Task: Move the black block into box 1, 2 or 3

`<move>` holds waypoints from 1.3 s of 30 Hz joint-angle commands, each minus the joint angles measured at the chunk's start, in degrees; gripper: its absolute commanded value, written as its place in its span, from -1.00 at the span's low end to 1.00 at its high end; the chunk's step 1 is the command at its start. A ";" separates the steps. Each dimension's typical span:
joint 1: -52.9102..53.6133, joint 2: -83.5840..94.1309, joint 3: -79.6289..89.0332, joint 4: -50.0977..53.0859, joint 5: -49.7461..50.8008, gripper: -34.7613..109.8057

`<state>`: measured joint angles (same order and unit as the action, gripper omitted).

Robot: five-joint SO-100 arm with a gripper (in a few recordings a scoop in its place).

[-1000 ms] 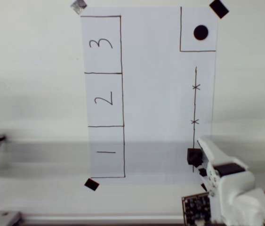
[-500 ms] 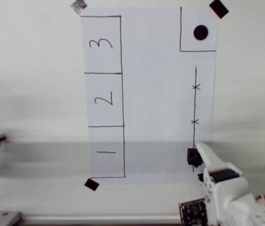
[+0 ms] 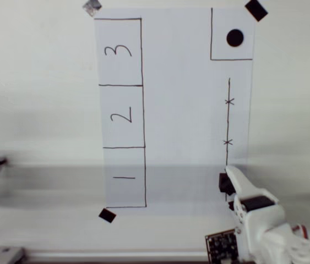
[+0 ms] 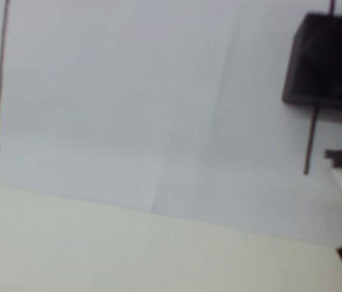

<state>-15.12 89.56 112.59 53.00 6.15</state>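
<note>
The black block (image 3: 223, 182) is a small dark cube sitting on the drawn vertical line at the lower right of the white paper (image 3: 182, 110). My white gripper (image 3: 233, 184) comes in from the bottom right, and one white finger (image 3: 236, 179) overlaps the block's right side. The gripper is part open. In the wrist view the black block (image 4: 328, 61) is at the top right on the pen line, resting on the paper. Box 1 (image 3: 124, 177) is at the paper's lower left, with box 2 (image 3: 121, 116) and box 3 (image 3: 119, 52) above it.
A drawn square with a solid black dot (image 3: 234, 37) is at the paper's top right. Black tape squares hold the paper's corners (image 3: 107, 215) (image 3: 255, 9). A band of shadow crosses the table at the block's height. A circuit board (image 3: 221, 247) hangs on the arm.
The arm has shifted left toward the block, and its white finger now overlaps the block's right side. The block has stayed where it was.
</note>
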 commanded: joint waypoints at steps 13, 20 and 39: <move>0.70 -0.88 -0.35 -4.22 -1.67 -0.13; 0.62 -0.62 0.79 -4.57 -1.76 -0.13; -0.09 2.72 5.45 -6.15 -1.49 -0.16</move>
<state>-14.24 88.07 117.69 47.37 4.13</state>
